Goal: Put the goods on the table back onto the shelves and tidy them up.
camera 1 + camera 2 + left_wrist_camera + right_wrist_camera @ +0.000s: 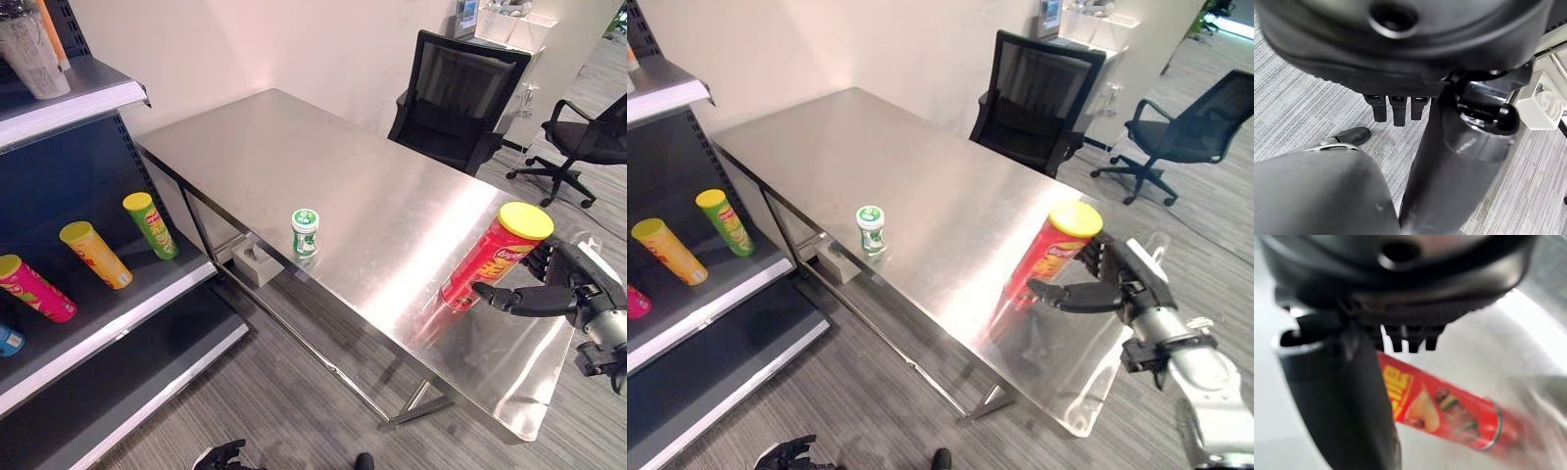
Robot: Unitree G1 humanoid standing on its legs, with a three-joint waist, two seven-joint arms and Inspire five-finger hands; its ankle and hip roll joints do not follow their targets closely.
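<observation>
Right hand at the near right end of the steel table, spread wide around the upright red chip can with the yellow lid: thumb reaching across the can's front low down, fingers behind it near the top. Whether thumb or fingers actually touch the can cannot be told; in the right wrist view the can lies just past the short fingertips, with a gap showing. Can's base rests on the tabletop. Small green-and-white jar stands upright near the table's front edge, well apart from the can. On the shelf to the left stand a green can, a yellow can and a pink can, the last partly cut off by the frame edge. Left hand hangs low over the carpet, fingers relaxed. Two black office chairs stand beyond the table.
</observation>
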